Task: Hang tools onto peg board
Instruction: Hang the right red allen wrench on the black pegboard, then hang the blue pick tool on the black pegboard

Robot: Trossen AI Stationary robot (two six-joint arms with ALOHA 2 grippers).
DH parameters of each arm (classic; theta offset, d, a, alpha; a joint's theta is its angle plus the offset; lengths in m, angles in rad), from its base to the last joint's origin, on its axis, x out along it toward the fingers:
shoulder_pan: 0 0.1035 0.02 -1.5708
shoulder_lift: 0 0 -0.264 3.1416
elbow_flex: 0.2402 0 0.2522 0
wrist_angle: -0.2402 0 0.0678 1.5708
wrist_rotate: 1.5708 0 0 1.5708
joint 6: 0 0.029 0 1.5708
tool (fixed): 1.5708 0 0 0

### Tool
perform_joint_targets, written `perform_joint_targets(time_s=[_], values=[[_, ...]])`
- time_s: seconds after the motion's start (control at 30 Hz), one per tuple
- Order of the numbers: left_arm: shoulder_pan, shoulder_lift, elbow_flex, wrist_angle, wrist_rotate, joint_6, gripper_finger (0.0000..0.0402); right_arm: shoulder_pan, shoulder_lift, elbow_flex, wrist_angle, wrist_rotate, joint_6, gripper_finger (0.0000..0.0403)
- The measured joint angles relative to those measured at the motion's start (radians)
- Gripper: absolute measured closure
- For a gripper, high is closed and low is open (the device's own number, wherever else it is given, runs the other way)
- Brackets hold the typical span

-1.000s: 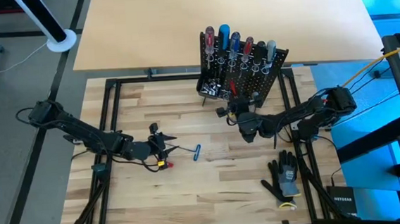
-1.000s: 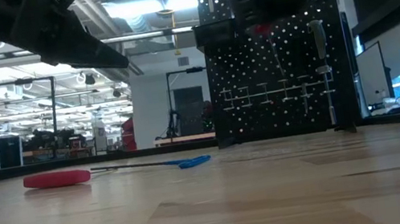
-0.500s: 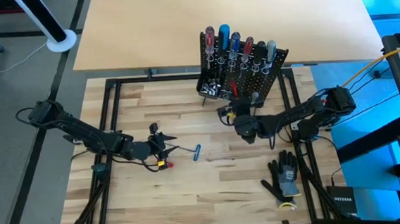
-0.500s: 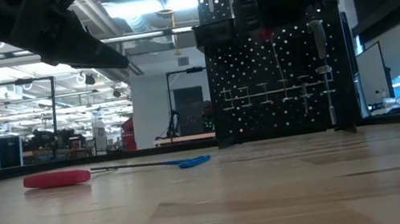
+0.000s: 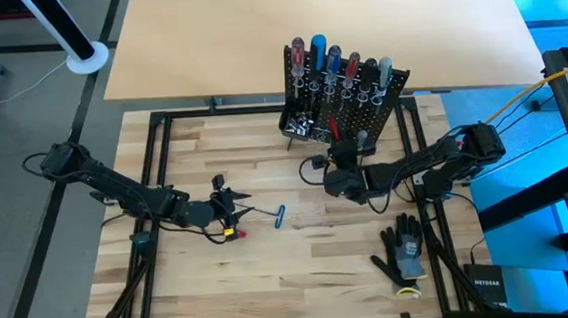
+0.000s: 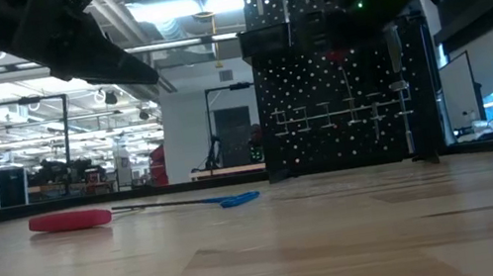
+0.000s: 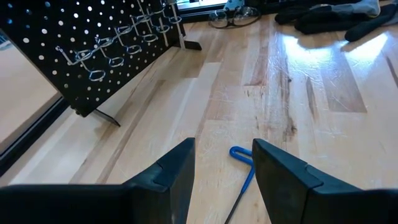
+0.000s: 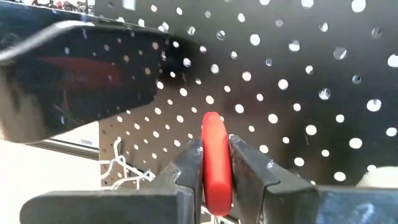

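Observation:
The black peg board (image 5: 345, 100) stands at the table's far side with several red, blue and grey handled tools (image 5: 337, 60) in its top rings. My right gripper (image 5: 332, 154) is just in front of its face (image 8: 298, 74), shut on a red tool handle (image 8: 216, 158). A blue T-handled tool (image 5: 280, 215) and a red-handled tool (image 5: 237, 233) lie flat on the table. My left gripper (image 5: 239, 210) hovers open over them, with the blue tool (image 7: 244, 163) just beyond its fingers. My right gripper pinches the red handle (image 8: 215, 134) between its two fingers, one on each flat side. The fingers run about level, coming from the table's near side toward the peg board. The tool is lifted clear of the table, and its red end (image 6: 338, 54) shows in front of the board.
A black-and-grey glove (image 5: 403, 249) lies near the right front. The board's lower rows of wire rings (image 6: 343, 112) are bare but for a grey-handled tool at the right end, and small metal bits sit in its bottom tray (image 5: 302, 128). Bare wood lies between the two arms.
My right gripper has sunk a little in front of the peg board and rolled about its own axis, still shut on the red tool. The tool's red end now stands lower against the board. The left arm has kept still.

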Motion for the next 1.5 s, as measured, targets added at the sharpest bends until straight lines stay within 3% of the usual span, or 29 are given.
perform_joint_targets(time_s=[0.23,0.57,0.97,1.27,1.4,1.5], values=[[0.000,0.000,0.000,0.000,0.000,0.001,0.0251,-0.027,0.000,0.000,-0.118,-0.057,0.166,0.0342],[0.000,0.000,0.000,0.000,0.000,0.001,0.0251,-0.031,0.000,0.000,-0.131,-0.138,0.181,0.0339],[0.000,0.000,0.000,0.000,0.000,0.001,0.0251,-0.025,-0.004,0.000,-0.129,-0.152,0.168,0.0230],[0.000,0.000,0.000,-0.001,0.000,0.001,0.0251,0.042,-0.083,0.010,-0.127,-0.166,0.087,0.0210],[-0.002,0.000,0.000,-0.004,0.000,0.001,0.0251,0.094,-0.127,0.044,-0.126,-0.263,0.021,0.0210],[-0.002,0.000,0.000,-0.004,0.000,-0.004,0.0251,0.150,-0.149,0.071,-0.126,-0.437,-0.025,0.0210]])
